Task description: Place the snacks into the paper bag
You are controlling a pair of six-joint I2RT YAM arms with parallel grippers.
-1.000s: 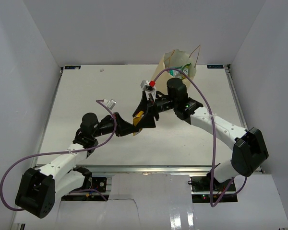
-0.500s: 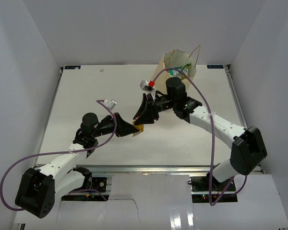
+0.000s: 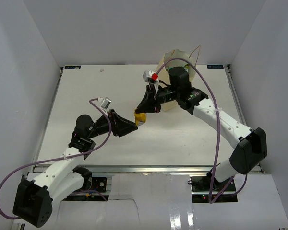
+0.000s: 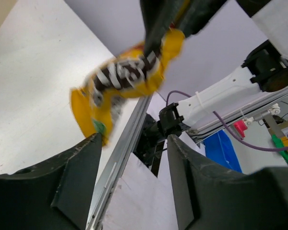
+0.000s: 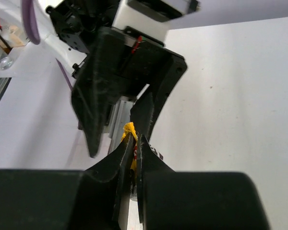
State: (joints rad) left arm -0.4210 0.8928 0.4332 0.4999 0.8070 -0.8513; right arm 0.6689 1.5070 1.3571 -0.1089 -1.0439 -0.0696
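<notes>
Looking down from the top camera, you find the right end effector (image 3: pixel 145 109) pinched shut on the upper edge of a yellow packet (image 3: pixel 141 118) that hangs just below it. The left end effector (image 3: pixel 133 127) sits just beside the packet, spread open and holding nothing. The paper bag (image 3: pixel 172 58) stands beyond the right end effector, at the far edge of the table (image 3: pixel 86 91).

Your left wrist camera shows its fingers (image 4: pixel 81 167) wide apart, with the packet dangling ahead, its lower tip near one fingertip.

Your right wrist camera shows the fingers (image 5: pixel 120 163) almost together on a sliver of yellow.
</notes>
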